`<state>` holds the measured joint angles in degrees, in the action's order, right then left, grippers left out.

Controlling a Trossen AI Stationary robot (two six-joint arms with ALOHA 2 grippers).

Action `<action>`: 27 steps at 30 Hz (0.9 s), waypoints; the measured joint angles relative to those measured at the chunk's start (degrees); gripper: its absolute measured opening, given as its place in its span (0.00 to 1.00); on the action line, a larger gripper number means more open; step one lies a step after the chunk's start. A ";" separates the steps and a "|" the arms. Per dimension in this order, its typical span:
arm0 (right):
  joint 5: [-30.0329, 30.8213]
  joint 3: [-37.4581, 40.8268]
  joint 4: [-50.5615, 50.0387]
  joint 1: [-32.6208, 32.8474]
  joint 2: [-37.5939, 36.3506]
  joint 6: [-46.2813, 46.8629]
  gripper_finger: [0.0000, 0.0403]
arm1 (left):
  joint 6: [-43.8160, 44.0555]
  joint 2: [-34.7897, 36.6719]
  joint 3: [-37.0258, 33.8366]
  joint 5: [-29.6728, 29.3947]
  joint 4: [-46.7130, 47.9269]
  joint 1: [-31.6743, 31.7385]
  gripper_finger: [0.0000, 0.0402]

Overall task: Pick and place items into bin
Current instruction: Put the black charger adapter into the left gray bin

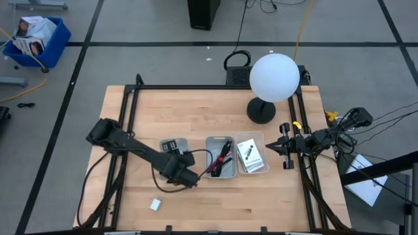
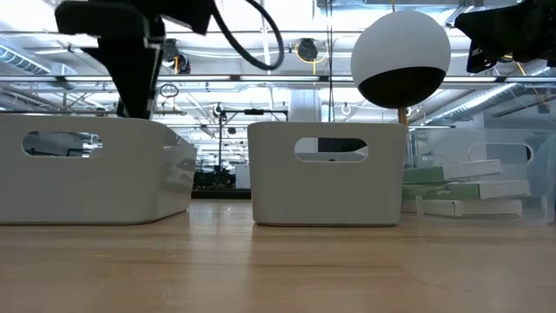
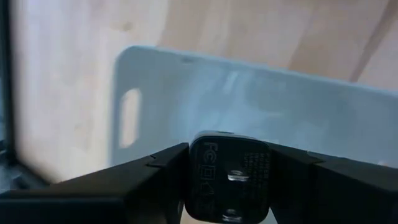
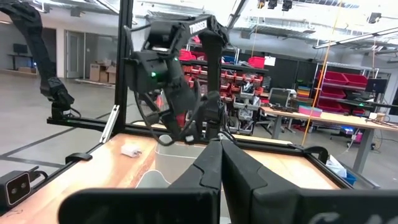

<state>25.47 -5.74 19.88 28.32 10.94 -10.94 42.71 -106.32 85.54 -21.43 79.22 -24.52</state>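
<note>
Risk first: left gripper (image 1: 189,177) is carrying a black plug adapter (image 3: 231,176), with a black cable (image 1: 196,154) trailing off the arm, and from the high view it hangs over the left bin; letting go now would drop the adapter into that bin. Judgement: the looping cable is the bigger hazard, it could snag a bin wall or drag a bin. Grip looks shallow in the left wrist view, fingers (image 3: 146,177) pinching only the adapter's two sides, prongs facing the camera, so a twist or slip seems possible on any quick swing. Below it in that view sits a white bin with a handle slot (image 3: 130,117), the left bin. Left bin (image 1: 175,145) holds dark items, middle bin holds a dark-red strap (image 1: 223,156), right bin (image 1: 250,138) holds a white card (image 1: 249,155) with black print. White block (image 1: 155,204) lies loose on the table near the front edge, well apart from the bins, not yet binned. Right gripper (image 1: 281,145) waits at the table's right edge beside the right bin, fingers pressed together, holding nothing. White globe lamp (image 1: 274,77) stands behind the bins, near the right arm's path.
</note>
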 joint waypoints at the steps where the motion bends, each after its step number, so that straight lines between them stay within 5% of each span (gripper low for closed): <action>1: -0.01 0.00 -0.04 0.01 0.00 0.00 0.00 | -1.04 0.45 -1.41 0.67 -2.89 0.47 0.41; 18: -0.04 0.00 -0.02 0.00 0.00 1.09 0.00 | 5.41 16.51 -29.20 8.57 -31.75 4.38 0.40; 27: 0.02 0.00 0.00 0.02 0.02 0.85 0.00 | 5.41 15.89 -34.17 8.37 -38.78 4.70 0.41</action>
<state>25.50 -5.74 19.88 28.34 10.96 -10.09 48.12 -90.43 51.36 -13.06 40.44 -19.82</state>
